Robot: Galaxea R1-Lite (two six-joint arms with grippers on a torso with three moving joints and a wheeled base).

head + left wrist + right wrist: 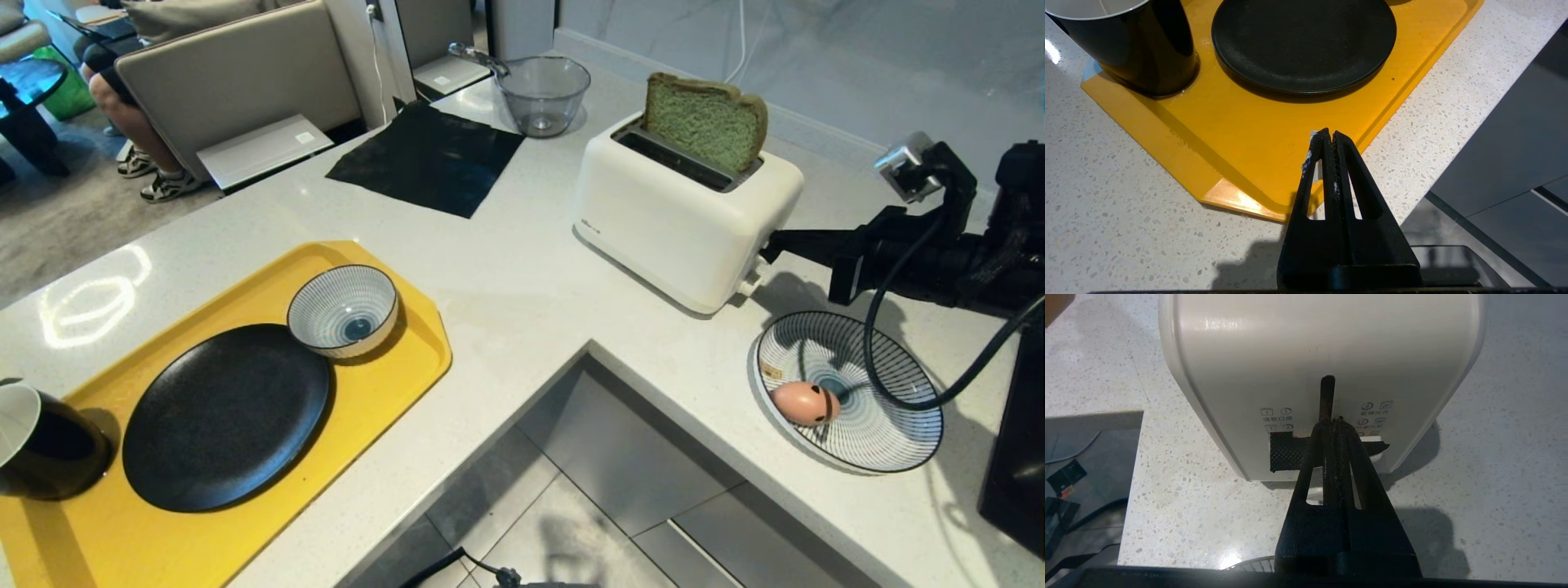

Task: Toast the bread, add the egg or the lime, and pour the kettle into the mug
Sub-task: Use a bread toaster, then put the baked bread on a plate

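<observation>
You are working in a home kitchen: a speckled white stone counter [522, 269] carries a white toaster [682, 212], a glass mixing bowl [543, 94] and a yellow serving tray [392, 376]; beyond it a beige sofa [237, 77] seats a person [135, 135].

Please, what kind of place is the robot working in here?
Most likely a home-style kitchen or a kitchen showroom: a white toaster with bread in its slot stands on a speckled stone counter, beside a yellow tray of dishes.
</observation>
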